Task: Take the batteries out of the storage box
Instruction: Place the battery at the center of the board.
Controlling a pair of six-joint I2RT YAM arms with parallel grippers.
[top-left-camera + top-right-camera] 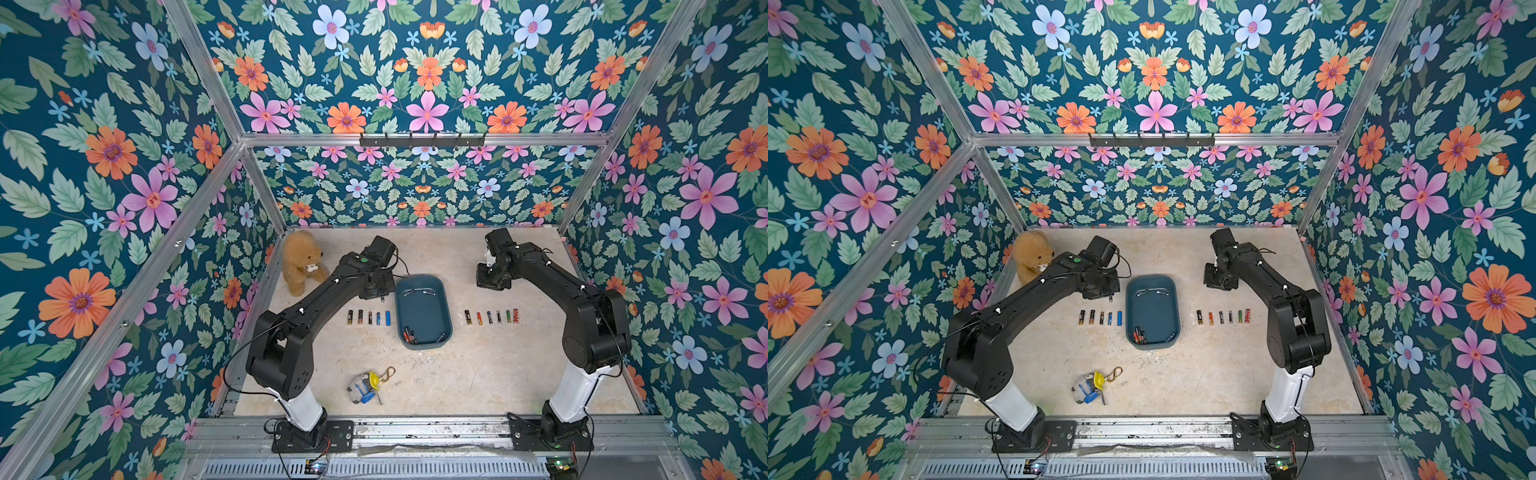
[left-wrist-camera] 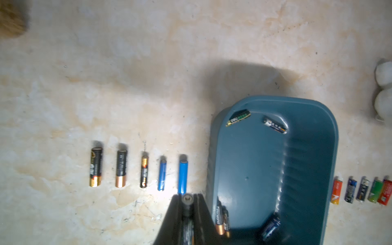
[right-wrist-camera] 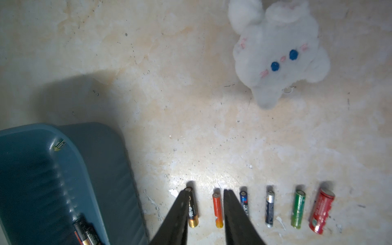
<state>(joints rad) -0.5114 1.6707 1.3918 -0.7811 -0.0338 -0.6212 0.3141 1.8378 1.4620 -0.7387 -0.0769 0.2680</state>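
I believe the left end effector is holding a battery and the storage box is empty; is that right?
Not quite: the storage box is not empty. The left wrist view shows several batteries lying in it, at both ends. The left end effector is indeed holding a battery.

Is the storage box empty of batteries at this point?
No: in the left wrist view, batteries lie inside the storage box at both of its ends.
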